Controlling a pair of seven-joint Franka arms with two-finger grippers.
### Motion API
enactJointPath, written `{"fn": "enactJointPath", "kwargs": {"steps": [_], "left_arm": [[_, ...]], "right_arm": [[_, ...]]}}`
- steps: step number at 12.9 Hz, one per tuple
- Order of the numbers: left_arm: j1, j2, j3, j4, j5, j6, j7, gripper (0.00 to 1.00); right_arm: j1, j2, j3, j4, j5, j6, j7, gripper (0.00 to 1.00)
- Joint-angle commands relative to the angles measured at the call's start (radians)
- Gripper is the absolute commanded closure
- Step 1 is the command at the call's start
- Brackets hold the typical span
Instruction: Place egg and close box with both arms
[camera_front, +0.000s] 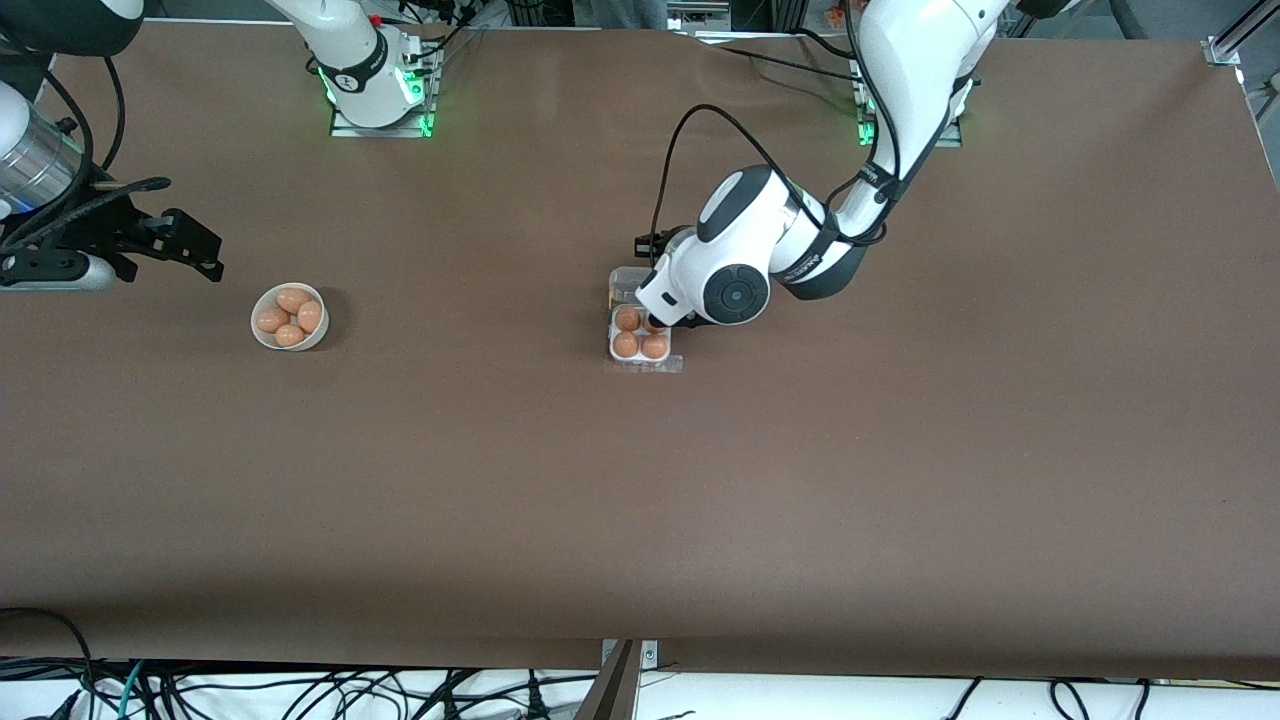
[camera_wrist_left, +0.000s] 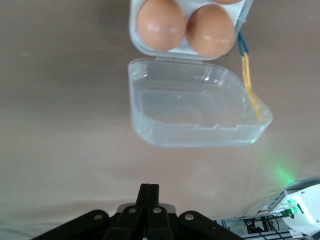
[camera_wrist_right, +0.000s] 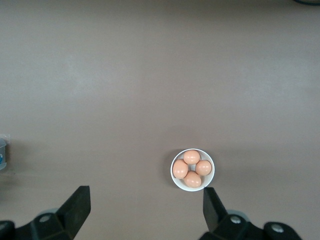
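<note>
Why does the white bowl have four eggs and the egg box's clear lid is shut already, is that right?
Not quite. The bowl does hold four eggs, but the box isn't shut: the left wrist view shows its clear lid lying open flat on the table.

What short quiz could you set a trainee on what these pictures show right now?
1. True or false: the box's clear lid lies open.
2. How many eggs are in the white bowl? A) two B) four C) six
3. Which gripper is shut: the left gripper by the box, or the right gripper high over the table?

Key: 1 true. 2 B. 3 the left; the right is open.
</note>
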Motion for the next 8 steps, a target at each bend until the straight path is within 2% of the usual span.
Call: {"fn": "enactJointPath", "kwargs": {"steps": [1,8], "left_arm": [[-0.031,0.023,0.013,0.038,0.014,0.043,-0.031,0.99],[-0.033,0.033,0.037,0.065,0.063,0.158,-0.051,0.99]], "right_arm": [[-0.009,0.006,0.008,0.021,-0.016,-0.009,-0.008,0.00],[-0.010,0.006,0.008,0.021,-0.016,-0.009,-0.006,0.00]]}}
